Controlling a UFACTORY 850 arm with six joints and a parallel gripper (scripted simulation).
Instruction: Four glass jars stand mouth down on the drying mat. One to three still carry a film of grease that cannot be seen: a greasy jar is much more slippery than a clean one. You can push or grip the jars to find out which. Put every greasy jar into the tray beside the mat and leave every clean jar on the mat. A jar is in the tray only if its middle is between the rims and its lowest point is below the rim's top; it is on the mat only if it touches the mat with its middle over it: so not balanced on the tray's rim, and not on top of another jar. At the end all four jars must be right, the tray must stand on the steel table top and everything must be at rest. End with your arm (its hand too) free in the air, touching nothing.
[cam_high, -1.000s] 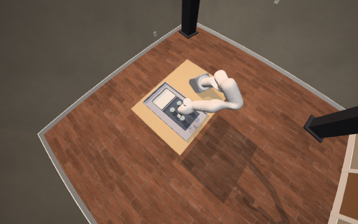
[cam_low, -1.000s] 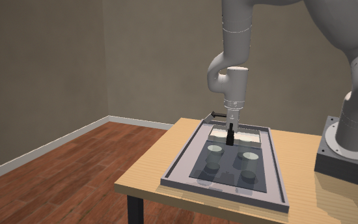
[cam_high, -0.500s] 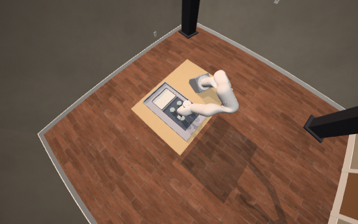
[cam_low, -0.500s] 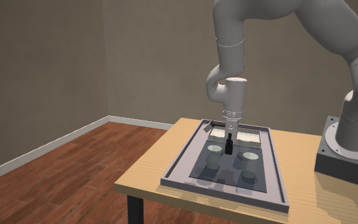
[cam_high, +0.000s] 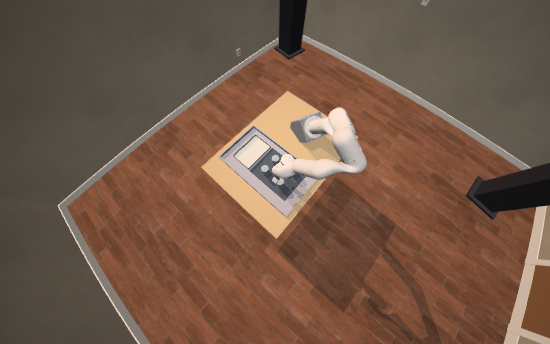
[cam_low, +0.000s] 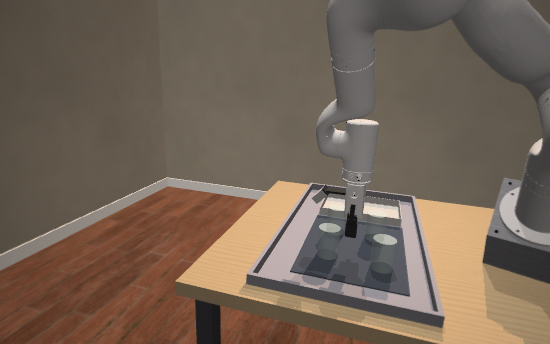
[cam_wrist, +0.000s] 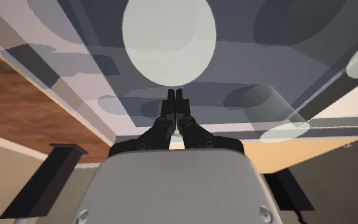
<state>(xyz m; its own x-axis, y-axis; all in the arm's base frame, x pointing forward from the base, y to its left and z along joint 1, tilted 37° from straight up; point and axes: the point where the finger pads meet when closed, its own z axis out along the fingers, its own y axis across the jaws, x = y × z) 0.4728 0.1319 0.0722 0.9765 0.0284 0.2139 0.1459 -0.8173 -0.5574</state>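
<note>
The dark drying mat (cam_high: 286, 195) (cam_low: 400, 286) bears the glass jars. Two pale-topped jars, one on the left (cam_low: 330, 228) and one on the right (cam_low: 385, 239), stand upright at its near side in the exterior view; the tops of two more show faintly before the tray. The top view shows one jar (cam_high: 275, 158), another (cam_high: 265, 168) and a third (cam_high: 280, 182); the arm hides the rest. My gripper (cam_low: 351, 235) (cam_wrist: 176, 98) is shut and empty, above the mat between jars. In the wrist view a large jar (cam_wrist: 170, 40) is just beyond the fingertips; another jar (cam_wrist: 285, 131) is lower right.
The cream tray (cam_high: 251, 151) lies beside the mat, at the far end in the exterior view. Mat and tray lie on the steel top (cam_low: 275, 260) with a raised grey rim (cam_low: 345, 301), on a wooden table (cam_low: 225, 260). The arm's base stands at the right.
</note>
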